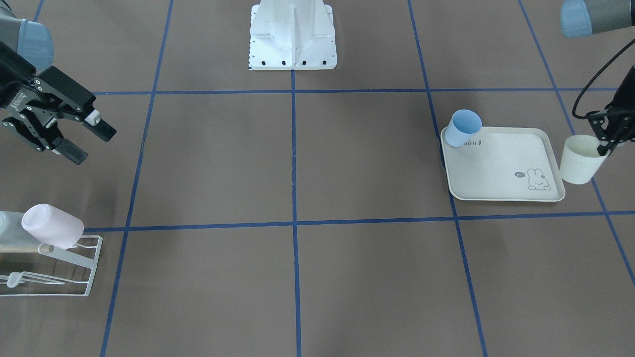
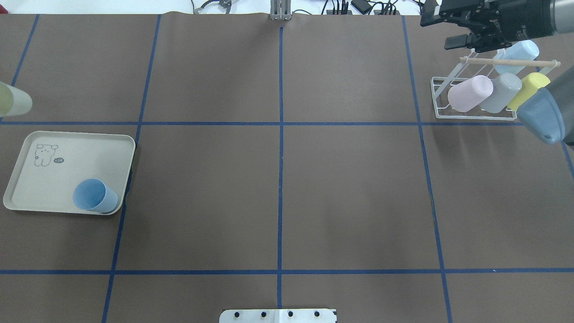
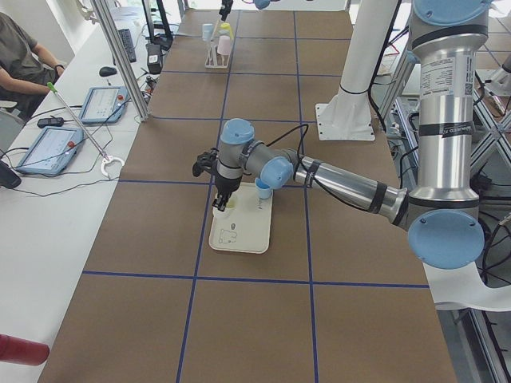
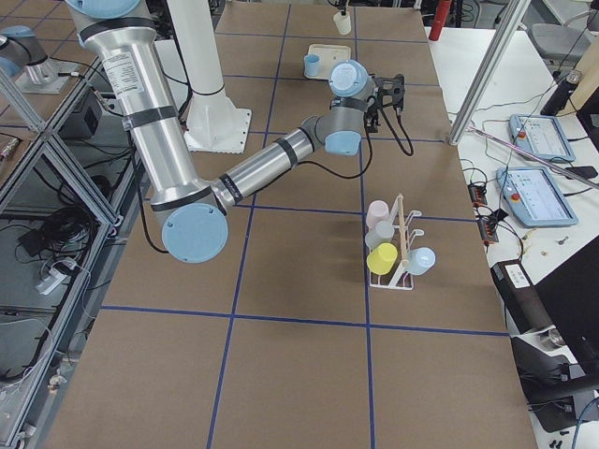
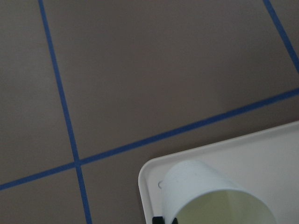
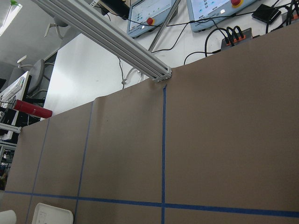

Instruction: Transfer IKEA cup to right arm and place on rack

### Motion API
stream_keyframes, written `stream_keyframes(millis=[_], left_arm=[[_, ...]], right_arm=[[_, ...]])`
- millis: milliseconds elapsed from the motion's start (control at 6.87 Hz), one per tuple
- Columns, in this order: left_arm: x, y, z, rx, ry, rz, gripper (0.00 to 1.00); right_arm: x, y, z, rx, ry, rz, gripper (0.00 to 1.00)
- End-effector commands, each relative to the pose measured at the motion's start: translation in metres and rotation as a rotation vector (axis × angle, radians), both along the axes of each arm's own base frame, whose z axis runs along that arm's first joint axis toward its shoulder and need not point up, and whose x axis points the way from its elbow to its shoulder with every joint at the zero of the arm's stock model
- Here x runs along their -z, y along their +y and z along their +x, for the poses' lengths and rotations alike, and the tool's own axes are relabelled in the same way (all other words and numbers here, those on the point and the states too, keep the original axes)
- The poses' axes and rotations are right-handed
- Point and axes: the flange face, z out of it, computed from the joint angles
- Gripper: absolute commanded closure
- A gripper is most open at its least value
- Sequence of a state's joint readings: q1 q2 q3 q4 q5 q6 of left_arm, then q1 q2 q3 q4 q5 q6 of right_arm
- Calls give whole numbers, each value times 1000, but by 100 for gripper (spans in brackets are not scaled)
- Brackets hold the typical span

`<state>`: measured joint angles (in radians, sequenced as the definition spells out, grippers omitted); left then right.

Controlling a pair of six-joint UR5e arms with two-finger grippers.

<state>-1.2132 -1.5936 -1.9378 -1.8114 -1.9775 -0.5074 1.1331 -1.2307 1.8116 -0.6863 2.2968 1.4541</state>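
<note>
**Brown, blue, cream and white**

Your table (image 2: 350,197) is brown with a blue tape grid. The tray (image 1: 496,178) is cream with a grey rabbit print. You see a blue cup (image 1: 464,128) and a cream cup (image 1: 579,162). The rack (image 2: 441,96) is white, its rod (image 2: 482,59) light wood.

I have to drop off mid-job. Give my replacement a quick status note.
Left pincer: shut on the rim of the cream plastic cup, held at the edge of the cream rabbit-printed tray.
Right pincer: open, empty, near the white wire cup rack.
Done: cup grasped.
Left: hand it to the right pincer, then hang it on the rack.
A light blue plastic cup stands upright on the tray.
</note>
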Motion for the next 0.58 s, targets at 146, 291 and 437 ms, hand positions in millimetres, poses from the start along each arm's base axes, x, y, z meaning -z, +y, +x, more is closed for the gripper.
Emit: stream_keyframes(millis=[146, 291, 437], left_arm=[[92, -26, 16, 340, 287, -51, 100], [121, -26, 42, 388, 394, -96, 100], [154, -25, 77, 420, 509, -152, 100]], right_arm=[[23, 2, -24, -67, -103, -48, 0], [29, 6, -33, -103, -166, -69, 0], [36, 14, -47, -138, -249, -85, 0]])
